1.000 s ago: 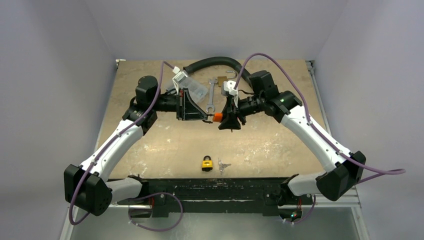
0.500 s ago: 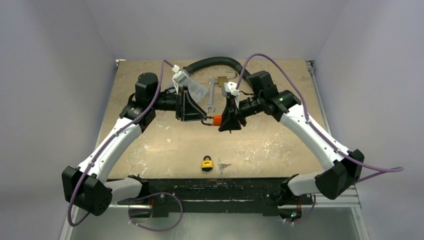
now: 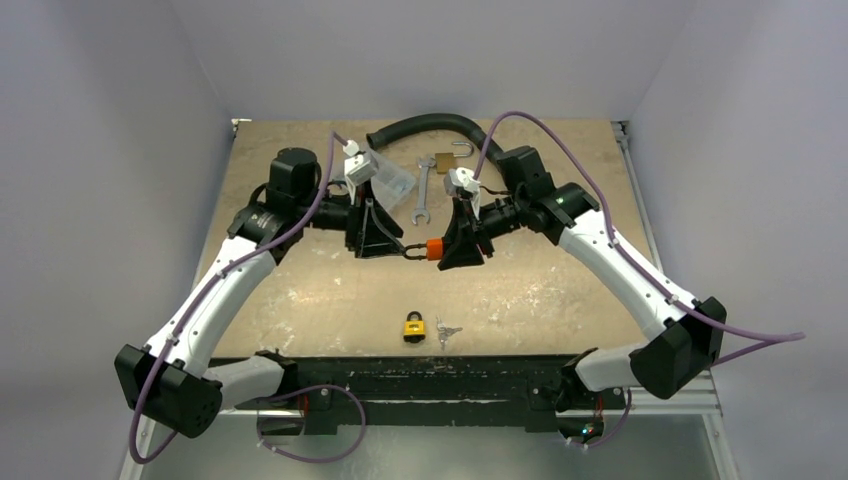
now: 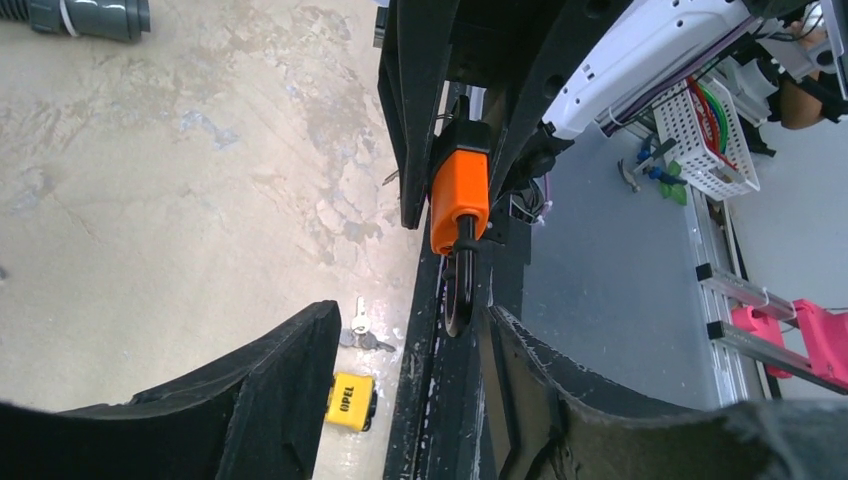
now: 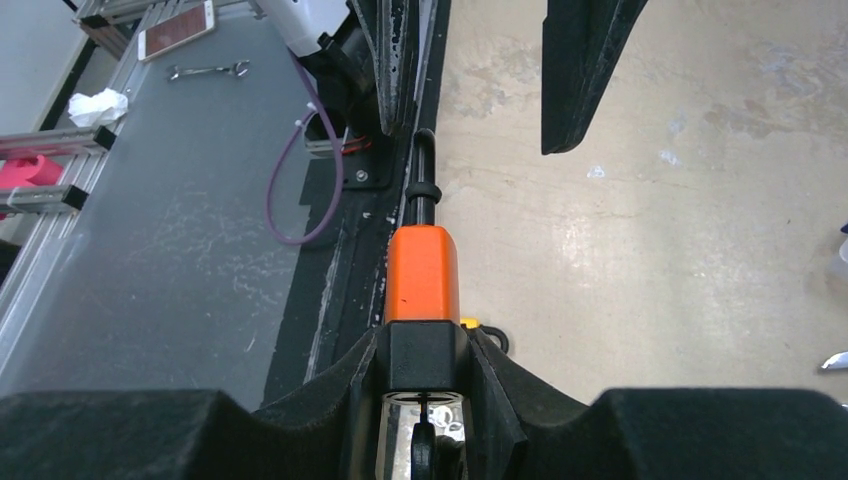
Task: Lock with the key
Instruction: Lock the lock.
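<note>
Right gripper clamps the orange block-shaped padlock. Left gripper gapes around its black metal shackle. Closing off-centre could wrench it free.

Orange padlock mid-air, horizontal, black shackle pointing 9 o'clock from above. Key at body's 3 o'clock end, mostly hidden.

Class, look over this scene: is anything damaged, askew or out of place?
The tabletop is worn, with pale scuffed patches. A wrench lies at the far side beside a brass padlock, seemingly unneeded for locking. Nothing looks spilled.
</note>
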Motion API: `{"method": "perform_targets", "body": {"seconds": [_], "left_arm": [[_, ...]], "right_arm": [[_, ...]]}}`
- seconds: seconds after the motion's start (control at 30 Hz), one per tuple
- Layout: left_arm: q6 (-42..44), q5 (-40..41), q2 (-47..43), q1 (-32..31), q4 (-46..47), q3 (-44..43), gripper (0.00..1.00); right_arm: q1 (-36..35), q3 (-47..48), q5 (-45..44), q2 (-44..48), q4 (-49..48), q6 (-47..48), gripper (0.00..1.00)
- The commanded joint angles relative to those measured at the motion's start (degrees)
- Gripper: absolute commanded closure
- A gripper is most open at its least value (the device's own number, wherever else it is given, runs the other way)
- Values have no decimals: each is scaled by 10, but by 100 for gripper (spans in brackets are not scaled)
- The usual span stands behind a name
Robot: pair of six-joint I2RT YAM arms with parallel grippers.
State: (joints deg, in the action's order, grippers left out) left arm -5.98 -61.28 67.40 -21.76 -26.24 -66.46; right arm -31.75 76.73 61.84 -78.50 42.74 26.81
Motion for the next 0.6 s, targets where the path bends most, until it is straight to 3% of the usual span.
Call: {"method": "perform_targets", "body": {"seconds": [0.0,0.1,0.2,0.4,0.57], "left_arm": [[28,-27,-18,3,-5,-7,42],[26,-21,-20,3,1,-1,42],[20,-18,-21,3,12,8,50],[32,-45,-21,0,6,6,44],[36,-53,-22,-2,3,9,45]], "right_arm": [[3,3,41,6,-20,-9,100],[3,6,46,2,-21,-10,100],[5,7,56,-3,-28,-21,100],[12,-5,80,-14,-59,-66,100],[16,-4,95,-20,-73,-87,100]]}}
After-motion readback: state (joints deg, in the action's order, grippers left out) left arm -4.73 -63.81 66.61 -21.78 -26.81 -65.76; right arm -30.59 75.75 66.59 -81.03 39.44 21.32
